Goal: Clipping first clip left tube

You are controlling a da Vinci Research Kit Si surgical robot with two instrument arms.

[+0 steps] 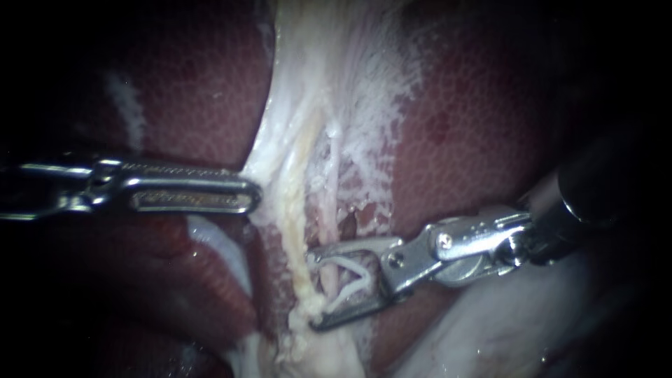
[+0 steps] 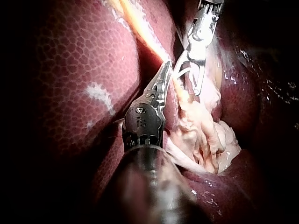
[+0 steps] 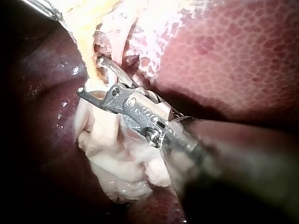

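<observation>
In the endoscope view a yellowish tube (image 1: 299,262) runs down through white, frayed tissue (image 1: 336,91) between lobes of the liver (image 1: 476,140). My right instrument (image 1: 313,290) comes in from the right. Its jaws stand open and carry an open white clip (image 1: 348,280), and their tips reach either side of the tube. My left instrument (image 1: 253,194) lies level from the left, its jaws shut on the edge of the white tissue. The right wrist view shows the right instrument (image 3: 89,75) straddling the tube (image 3: 86,51). In the left wrist view the left instrument (image 2: 167,65) sits beside the right instrument (image 2: 186,80).
A second, thinner pink strand (image 1: 329,210) runs just right of the tube. Pale, glistening tissue (image 1: 504,322) lies under the right instrument's shaft. Lumpy white tissue (image 3: 117,163) is bunched below the jaws. Dark red liver (image 2: 79,70) flanks the left instrument.
</observation>
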